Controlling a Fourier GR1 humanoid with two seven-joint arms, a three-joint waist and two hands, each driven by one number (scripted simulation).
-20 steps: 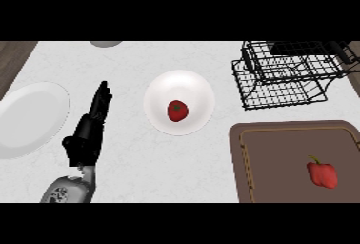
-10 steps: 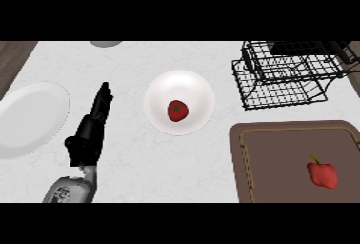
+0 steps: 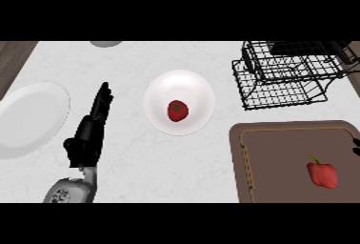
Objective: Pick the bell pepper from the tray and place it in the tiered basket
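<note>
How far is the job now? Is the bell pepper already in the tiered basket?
Done: nothing yet. The bell pepper lies untouched on the tray, and no pepper shows in the tiered basket. In hand: nothing; the left hand rests open at the view's left, and a dark tip at the right edge may be the right hand. Left: grasp, carry, place.

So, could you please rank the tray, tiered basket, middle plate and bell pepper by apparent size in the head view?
1. Tray
2. Tiered basket, close behind; standing taller, so unsure
3. Middle plate
4. Bell pepper
</note>
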